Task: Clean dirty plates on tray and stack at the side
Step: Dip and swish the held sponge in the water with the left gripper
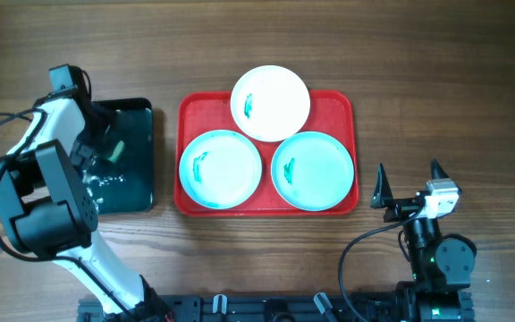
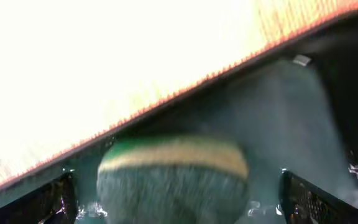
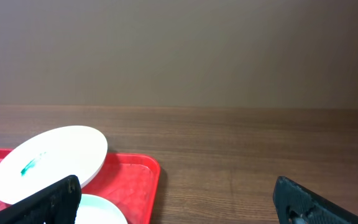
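Observation:
Three plates lie on the red tray (image 1: 186, 109): a white plate (image 1: 271, 103) at the back overlapping two pale turquoise plates, one at left (image 1: 222, 168) and one at right (image 1: 313, 170). Each has a small green smear. My left gripper (image 1: 105, 148) is down in the black tray (image 1: 137, 192), open, its fingers on either side of a green-and-yellow sponge (image 2: 173, 180) without closing on it. My right gripper (image 1: 409, 170) is open and empty, to the right of the red tray. The right wrist view shows the white plate (image 3: 48, 162) and the tray's corner (image 3: 135, 180).
The black tray holds water with glints on its surface (image 1: 105, 183). Bare wooden table (image 1: 436, 89) lies to the right of and behind the red tray. Both arm bases stand at the table's front edge.

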Available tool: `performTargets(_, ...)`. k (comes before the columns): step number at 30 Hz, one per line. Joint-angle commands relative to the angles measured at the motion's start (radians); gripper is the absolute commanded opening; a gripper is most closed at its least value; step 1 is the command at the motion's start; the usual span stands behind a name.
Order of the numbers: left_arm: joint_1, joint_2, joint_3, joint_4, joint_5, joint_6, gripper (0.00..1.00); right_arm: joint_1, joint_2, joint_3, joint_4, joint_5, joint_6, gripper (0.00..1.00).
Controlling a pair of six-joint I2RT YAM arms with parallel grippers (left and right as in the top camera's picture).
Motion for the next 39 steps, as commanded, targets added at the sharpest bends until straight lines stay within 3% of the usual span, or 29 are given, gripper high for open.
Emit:
performTargets(1, 0.006, 0.037, -0.022, 0.058, -0.031, 0.002, 0.95, -0.004, -0.006, -0.001, 0.002, 0.013, -0.013, 1.0)
performTargets(3, 0.006, 0.037, -0.022, 0.068, -0.031, 0.001, 0.8, -0.004, -0.006, -0.001, 0.002, 0.013, -0.013, 1.0)
performTargets(5, 0.006, 0.037, -0.022, 0.069, -0.031, 0.001, 0.24, -0.004, -0.006, -0.001, 0.002, 0.013, -0.012, 1.0)
performTargets(6, 0.006, 0.037, -0.022, 0.064, -0.031, 0.001, 0.04, -0.004, -0.006, -0.001, 0.002, 0.013, -0.012, 1.0)
performTargets(9, 0.006, 0.037, -0.022, 0.031, -0.029, 0.001, 0.06, -0.004, -0.006, -0.001, 0.002, 0.013, -0.012, 1.0)
performTargets(11, 0.006, 0.037, -0.022, -0.004, 0.01, 0.001, 0.78, -0.004, -0.006, -0.001, 0.002, 0.013, -0.013, 1.0)
performTargets(12, 0.005, 0.037, -0.022, -0.023, 0.045, 0.001, 0.99, -0.004, -0.006, -0.001, 0.002, 0.013, -0.012, 1.0)
performTargets(17, 0.005, 0.037, -0.022, -0.125, 0.291, 0.001, 1.0, -0.004, -0.006, -0.001, 0.002, 0.013, -0.012, 1.0)
performTargets(19, 0.005, 0.037, -0.022, -0.149, 0.331, 0.001, 0.92, -0.004, -0.006, -0.001, 0.002, 0.013, -0.012, 1.0)
performTargets(22, 0.005, 0.037, -0.022, -0.179, 0.34, 0.002, 0.56, -0.004, -0.006, -0.001, 0.002, 0.013, -0.012, 1.0)
performTargets(24, 0.005, 0.037, -0.022, -0.181, 0.34, 0.002, 0.17, -0.004, -0.006, -0.001, 0.002, 0.013, -0.013, 1.0)
performTargets(25, 0.005, 0.037, -0.022, -0.18, 0.34, 0.001, 0.04, -0.004, -0.006, -0.001, 0.002, 0.013, -0.012, 1.0)
performTargets(28, 0.006, 0.037, -0.022, -0.176, 0.337, 0.001, 0.04, -0.004, -0.006, -0.001, 0.002, 0.013, -0.012, 1.0)
performTargets(29, 0.006, 0.037, -0.022, -0.171, 0.331, 0.001, 0.13, -0.004, -0.006, -0.001, 0.002, 0.013, -0.012, 1.0)
performTargets(30, 0.006, 0.037, -0.022, -0.158, 0.309, 0.002, 0.53, -0.004, -0.006, -0.001, 0.002, 0.013, -0.012, 1.0)
performTargets(31, 0.006, 0.037, -0.022, -0.151, 0.292, 0.001, 0.8, -0.004, -0.006, -0.001, 0.002, 0.013, -0.012, 1.0)
performTargets(32, 0.006, 0.037, -0.022, -0.142, 0.256, 0.001, 1.0, -0.004, -0.006, -0.001, 0.002, 0.013, -0.012, 1.0)
performTargets(37, 0.006, 0.037, -0.022, -0.116, 0.088, 0.001, 1.0, -0.004, -0.006, -0.001, 0.002, 0.013, -0.012, 1.0)
performTargets(39, 0.006, 0.037, -0.022, -0.115, 0.089, 0.001, 0.7, -0.004, -0.006, -0.001, 0.002, 0.013, -0.012, 1.0)
